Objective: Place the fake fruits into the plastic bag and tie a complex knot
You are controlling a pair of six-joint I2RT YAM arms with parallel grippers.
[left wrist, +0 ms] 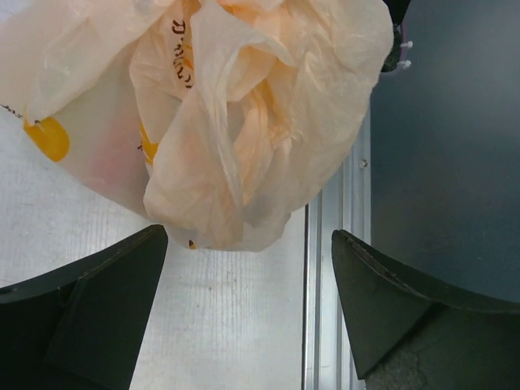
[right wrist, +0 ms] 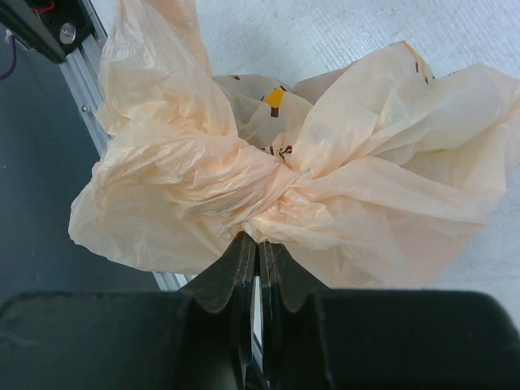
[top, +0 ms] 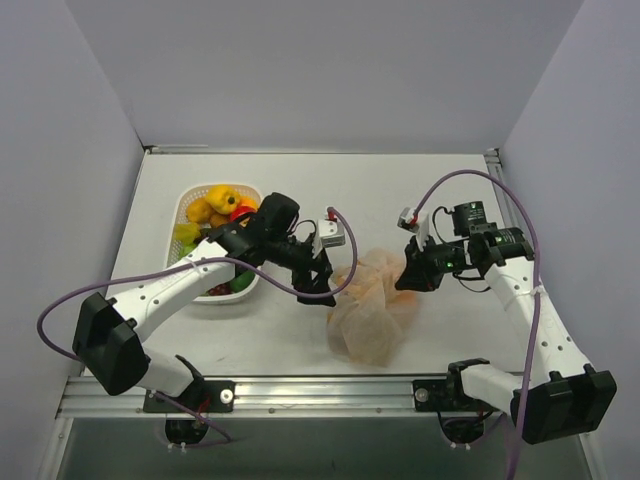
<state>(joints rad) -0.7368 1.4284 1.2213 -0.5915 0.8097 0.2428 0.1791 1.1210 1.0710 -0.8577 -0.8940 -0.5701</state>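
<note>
While several fake fruits (top: pixel 222 203) lie in the white basket (top: pixel 181 212) at the upper left of the top view, the plastic bag (top: pixel 368 310) sits crumpled at the centre of the table, its neck gathered into a twist. The right gripper (right wrist: pixel 258 244) is pinched tight on that twist. The left gripper (top: pixel 318 283) stands spread wide just left of the bag, holding nothing. Whether any fruit is inside I cannot tell. The filling looks unfinished and the knot only started.
</note>
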